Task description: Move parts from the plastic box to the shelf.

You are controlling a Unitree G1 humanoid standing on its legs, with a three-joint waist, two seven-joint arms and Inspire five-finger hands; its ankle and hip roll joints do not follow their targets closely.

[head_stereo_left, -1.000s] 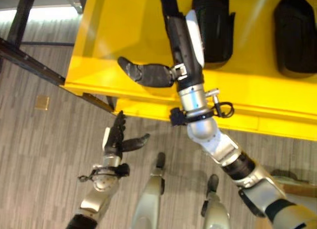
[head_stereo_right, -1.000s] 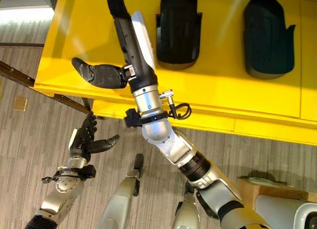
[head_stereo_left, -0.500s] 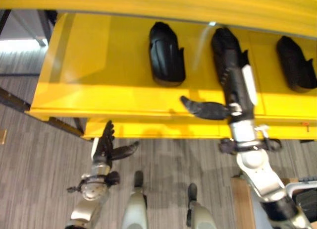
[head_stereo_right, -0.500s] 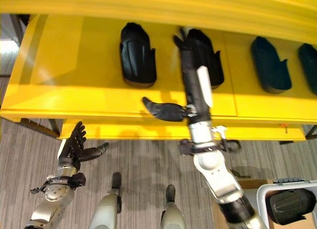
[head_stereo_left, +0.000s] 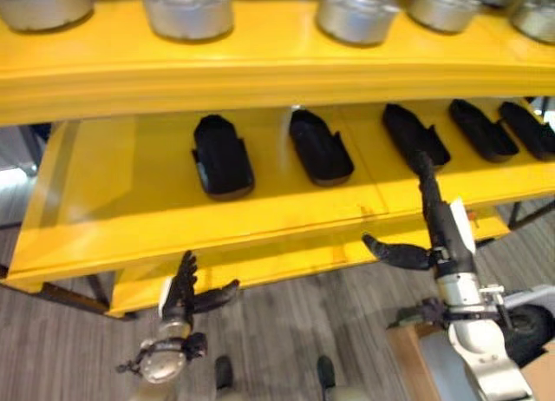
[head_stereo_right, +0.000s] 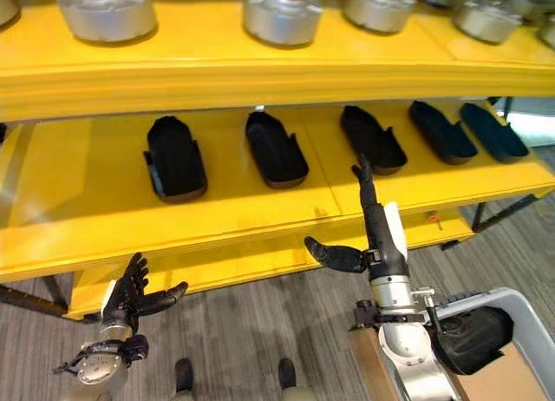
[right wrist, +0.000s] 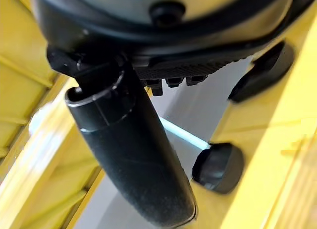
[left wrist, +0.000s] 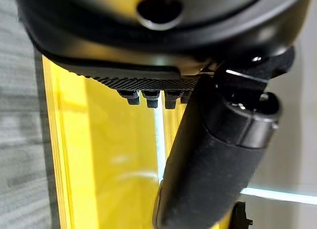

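Note:
Several black moulded parts lie in a row on the yellow shelf's middle board (head_stereo_right: 234,212); the leftmost part (head_stereo_right: 175,159) is nearest my left side and a third one (head_stereo_right: 374,139) sits right of centre. My right hand (head_stereo_right: 381,238) stands open and empty in front of the board's edge, its straight fingers pointing up at the third part and its thumb (right wrist: 133,154) stuck out sideways. Another black part (head_stereo_right: 473,336) rests in the pale plastic box (head_stereo_right: 532,321) at the lower right. Low on the left my left hand (head_stereo_right: 128,299) hangs open, holding nothing.
The top board (head_stereo_left: 260,67) carries several round silver metal parts (head_stereo_left: 186,9). A brown stand (head_stereo_left: 409,349) sits under the box by my right arm. Grey plank floor (head_stereo_right: 243,331) lies in front of the shelf.
The whole view has swung upward and now takes in the top board and the box. My right hand has drawn back from among the parts toward the board's front edge, still open.

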